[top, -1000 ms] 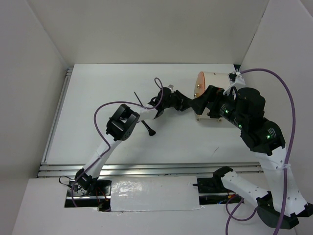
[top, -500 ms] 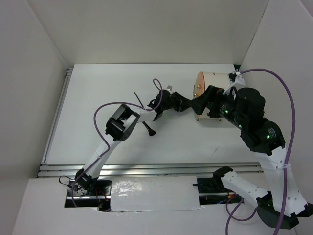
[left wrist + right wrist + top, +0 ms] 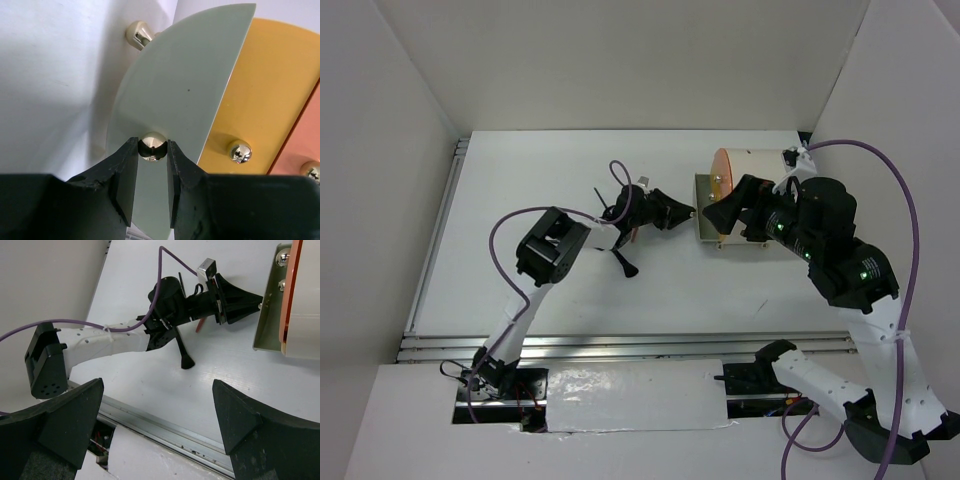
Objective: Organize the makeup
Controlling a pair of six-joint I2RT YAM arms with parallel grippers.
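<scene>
Pinching a small shiny knob [image 3: 152, 146] with the left end effector [image 3: 152, 151], squeezing it from both sides with the black fingers [image 3: 125, 175]. Gripping it right on the front of a pale green drawer [image 3: 175, 75]. Holding that drawer a little way out from the box [image 3: 760, 165], on the side of its orange face [image 3: 265, 90]. Showing two more shiny knobs [image 3: 240, 151] on that face in the left wrist view.

Reaching in from the left of the box with the left arm, low over the worktop [image 3: 520, 180].

Hanging the right end effector [image 3: 723, 213] high above the worktop, well above the box and the drawer. Spreading its fingers wide apart, gripping nothing.

Leaving a black brush [image 3: 623, 262] with a fat end lying flat on the worktop, left of the box and well apart from it. Leaving a thin black stick [image 3: 604, 200] farther back, also left of the box. Covering part of an orange-pink stick [image 3: 200, 325] with the left end effector, nearer the box but not touching it. Hiding more thin black things under the left arm, too small for telling apart. Keeping all of this makeup out on the worktop, left of the box.
</scene>
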